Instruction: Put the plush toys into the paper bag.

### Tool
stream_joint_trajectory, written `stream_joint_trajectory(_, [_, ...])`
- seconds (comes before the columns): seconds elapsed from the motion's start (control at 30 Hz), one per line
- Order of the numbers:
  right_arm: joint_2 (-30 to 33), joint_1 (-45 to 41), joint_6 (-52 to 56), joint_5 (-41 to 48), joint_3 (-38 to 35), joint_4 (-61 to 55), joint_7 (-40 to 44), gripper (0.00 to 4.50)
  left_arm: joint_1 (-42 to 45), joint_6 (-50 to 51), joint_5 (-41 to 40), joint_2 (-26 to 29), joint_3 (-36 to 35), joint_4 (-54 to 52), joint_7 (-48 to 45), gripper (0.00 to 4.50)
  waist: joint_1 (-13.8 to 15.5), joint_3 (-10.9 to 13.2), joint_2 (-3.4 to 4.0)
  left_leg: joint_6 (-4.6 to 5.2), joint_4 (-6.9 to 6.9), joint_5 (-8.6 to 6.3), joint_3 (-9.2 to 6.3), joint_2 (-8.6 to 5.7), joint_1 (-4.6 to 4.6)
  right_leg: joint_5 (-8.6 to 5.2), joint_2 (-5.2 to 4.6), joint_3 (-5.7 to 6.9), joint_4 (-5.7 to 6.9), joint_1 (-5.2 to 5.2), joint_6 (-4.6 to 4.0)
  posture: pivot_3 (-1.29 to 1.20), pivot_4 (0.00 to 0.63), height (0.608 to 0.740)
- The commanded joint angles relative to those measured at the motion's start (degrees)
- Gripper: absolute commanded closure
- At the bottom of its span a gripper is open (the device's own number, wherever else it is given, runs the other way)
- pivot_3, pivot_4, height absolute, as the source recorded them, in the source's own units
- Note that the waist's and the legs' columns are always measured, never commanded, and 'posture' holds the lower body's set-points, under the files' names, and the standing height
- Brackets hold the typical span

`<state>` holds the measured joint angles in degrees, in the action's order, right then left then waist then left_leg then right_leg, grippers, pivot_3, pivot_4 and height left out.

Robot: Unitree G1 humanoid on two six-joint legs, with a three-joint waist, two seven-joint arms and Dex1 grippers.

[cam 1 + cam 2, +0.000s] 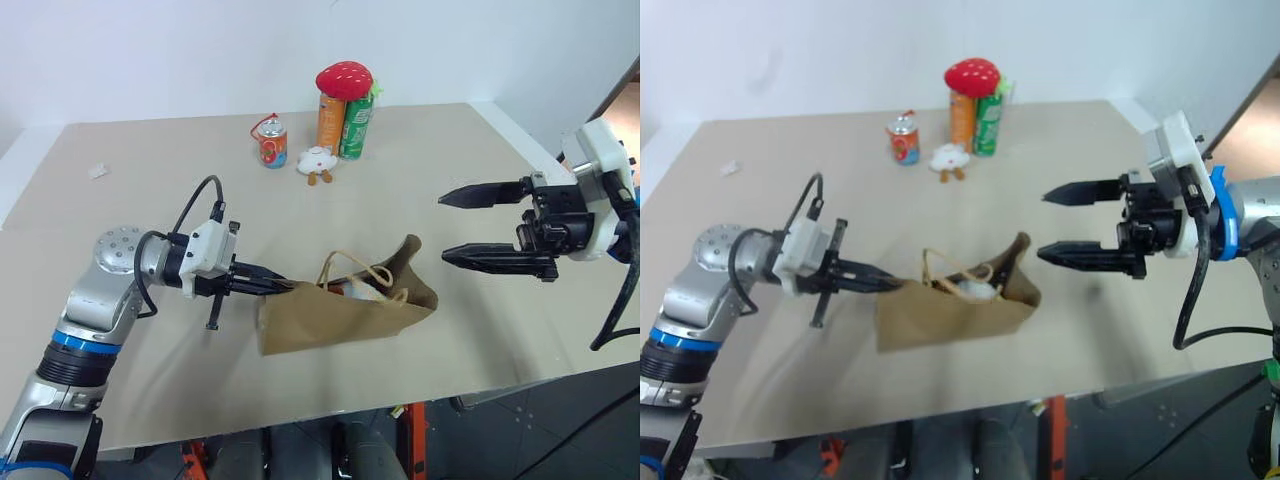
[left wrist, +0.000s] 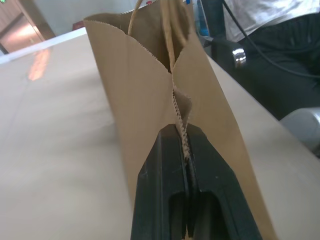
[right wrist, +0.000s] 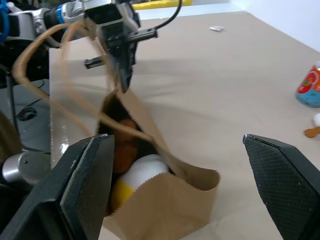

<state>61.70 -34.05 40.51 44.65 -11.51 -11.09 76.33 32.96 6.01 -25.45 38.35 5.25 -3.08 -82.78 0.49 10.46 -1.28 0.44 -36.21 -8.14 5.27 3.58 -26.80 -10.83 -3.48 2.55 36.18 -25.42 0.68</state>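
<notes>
The bag (image 1: 345, 310) stood upright near the front edge of the bench (image 1: 150, 210), with its mouth turned upward and its two cord handles (image 1: 352, 268) standing up in loops. The left gripper (image 1: 285, 288) had its jaws pressed together on the serrated top edge of the bag at the left end, pinching the paper between them. The right gripper (image 1: 462, 228) hung in the air just beside the open mouth, not touching it, with its jaws spread wide, one above the other. Inside the bag, two toys were visible: a white-and-yellow toy (image 3: 136, 176) near the mouth and something brown (image 3: 127, 142) behind it, probably a furry toy, though it was mostly in shadow. At the far side of the bench stood a small red can (image 1: 271, 143), an orange can (image 1: 331, 122) and a green can (image 1: 355, 125) close together, with a red strawberry plush (image 1: 344, 79) resting on top of the two tall cans. A small white plush (image 1: 318, 161) sat just in front of them.
</notes>
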Motion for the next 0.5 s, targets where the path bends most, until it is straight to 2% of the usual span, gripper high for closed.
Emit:
stream_joint_trajectory(0.03, [0.8, -0.3, -0.8, 0.2, -1.4, -1.1, 0.5, 0.0, 1.4, 1.3, -0.7, 1.8, -1.2, -0.8, -0.3, 3.96, 0.0, 0.0, 0.0, 0.0, 0.0, 0.0, 0.0, 0.0, 0.0, 0.0, 0.0, 0.0, 0.0, 0.0, 0.0, 0.0, 0.15, 0.74])
stream_joint_trajectory(0.1, [0.6, -0.2, -1.3, -0.2, -1.2, -0.7, 0.5, 0.0, 1.3, 5.0, -2.8, 3.2, -2.4, -3.0, 0.2, 3.63, 0.0, 0.0, 0.0, 0.0, 0.0, 0.0, 0.0, 0.01, 0.0, 0.0, 0.02, 0.0, 0.0, -0.01, 0.0, 0.0, 0.15, 0.74])
stream_joint_trajectory(0.2, [0.3, -0.2, -2.0, -0.9, -1.2, 0.8, 0.2, 0.0, 2.2, 14.1, -8.7, 5.2, -5.4, -8.0, 3.7, 2.3, 0.0, 0.0, 0.0, -0.02, 0.01, -0.01, -0.01, 0.07, 0.0, 0.0, 0.07, 0.01, 0.0, -0.02, 0.0, 0.0, 0.15, 0.74])
stream_joint_trajectory(0.23, [0.1, -0.6, -2.0, -1.0, -1.3, 1.7, 0.0, 0.0, 2.6, 17.0, -10.7, 5.7, -6.6, -9.6, 5.3, 2.11, 0.0, 0.0, 0.0, -0.02, 0.01, -0.02, -0.01, 0.07, 0.0, -0.01, 0.07, 0.01, 0.0, -0.02, 0.0, 0.0, 0.15, 0.74])
stream_joint_trajectory(0.33, [-0.7, -1.6, -2.3, -1.8, -1.3, 5.6, -0.8, 0.0, 4.2, 26.2, -17.1, 6.3, -10.6, -12.9, 12.0, 0.86, 0.0, 0.0, 0.0, -0.02, 0.01, -0.01, -0.02, 0.06, 0.0, -0.01, 0.08, 0.0, 0.0, 0.0, 0.01, 0.0, 0.15, 0.74])
stream_joint_trajectory(0.37, [-0.9, -1.7, -2.7, -2.3, -1.2, 6.8, -0.8, 0.0, 4.6, 28.4, -18.6, 6.3, -11.7, -13.4, 14.0, 0.69, 0.0, 0.0, 0.0, -0.01, 0.0, -0.01, -0.02, 0.05, 0.0, -0.01, 0.08, -0.01, 0.0, 0.0, 0.01, 0.0, 0.15, 0.74])
stream_joint_trajectory(0.4, [-1.0, -1.7, -3.3, -2.8, -1.1, 7.9, -0.8, 0.0, 4.9, 29.8, -19.3, 6.2, -12.5, -13.6, 15.9, 0.26, 0.0, 0.0, -0.01, -0.01, -0.01, -0.01, -0.03, 0.05, 0.0, -0.01, 0.08, 0.0, 0.0, 0.02, 0.01, 0.0, 0.15, 0.74])
stream_joint_trajectory(0.5, [-2.5, -1.8, -7.7, -6.3, -1.1, 13.3, -1.8, 0.0, 4.2, 26.0, -11.8, 7.3, -12.7, -9.9, 20.5, 0.26, 0.0, 0.0, -0.01, -0.01, -0.06, -0.01, -0.03, 0.01, 0.04, 0.0, 0.1, 0.0, 0.0, 0.07, 0.02, 0.0, 0.15, 0.74])
